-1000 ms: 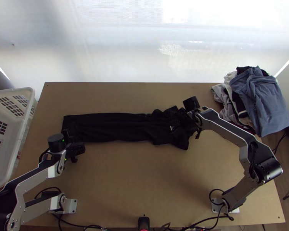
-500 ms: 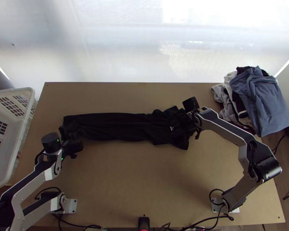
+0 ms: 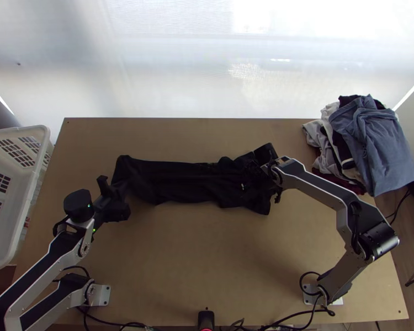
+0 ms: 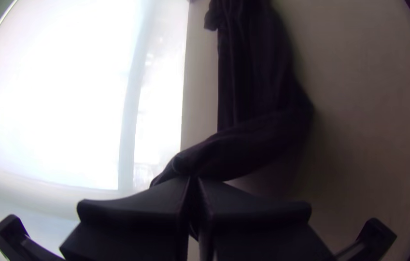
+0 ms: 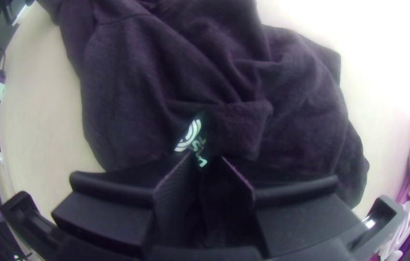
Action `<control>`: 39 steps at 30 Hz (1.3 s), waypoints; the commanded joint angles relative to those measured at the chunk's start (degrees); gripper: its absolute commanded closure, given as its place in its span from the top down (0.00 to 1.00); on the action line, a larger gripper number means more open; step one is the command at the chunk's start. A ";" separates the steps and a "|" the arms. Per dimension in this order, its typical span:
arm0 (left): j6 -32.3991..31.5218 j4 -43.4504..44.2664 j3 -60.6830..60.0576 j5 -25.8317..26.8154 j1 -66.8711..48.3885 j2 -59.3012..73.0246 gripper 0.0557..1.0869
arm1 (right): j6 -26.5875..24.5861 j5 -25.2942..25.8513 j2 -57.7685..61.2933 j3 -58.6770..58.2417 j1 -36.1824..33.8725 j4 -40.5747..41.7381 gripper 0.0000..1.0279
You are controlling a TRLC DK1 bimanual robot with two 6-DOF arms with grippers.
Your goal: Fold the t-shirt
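T-shirt [image 3: 179,182] pinched by left end effector [image 3: 117,194], right end effector [image 3: 266,172] slightly parted, white basket [image 3: 38,131] beside table [image 3: 207,259]

Rectangular light wooden table [image 3: 207,265]: the long black fabric t-shirt [image 3: 185,179] runs roughly parallel to the far edge, closer to it than to the near edge. The heap of blue, grey, white and black cloth garments [image 3: 370,143] covers the far right corner. Beyond the left edge stands the rectangular white perforated plastic basket [image 3: 27,209], left of the t-shirt.
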 commanded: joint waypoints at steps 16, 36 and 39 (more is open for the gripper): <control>-0.87 3.80 27.96 -5.29 -24.37 28.85 0.04 | 0.06 -0.09 -2.10 -1.53 -2.33 0.09 0.23; -3.42 5.73 42.73 -8.80 -35.45 43.00 0.04 | 0.67 -0.79 -2.81 -2.40 -4.79 1.23 0.24; -3.50 5.82 45.01 -9.15 -36.68 45.19 0.04 | 0.67 -0.79 -4.12 -2.58 -6.19 1.05 0.24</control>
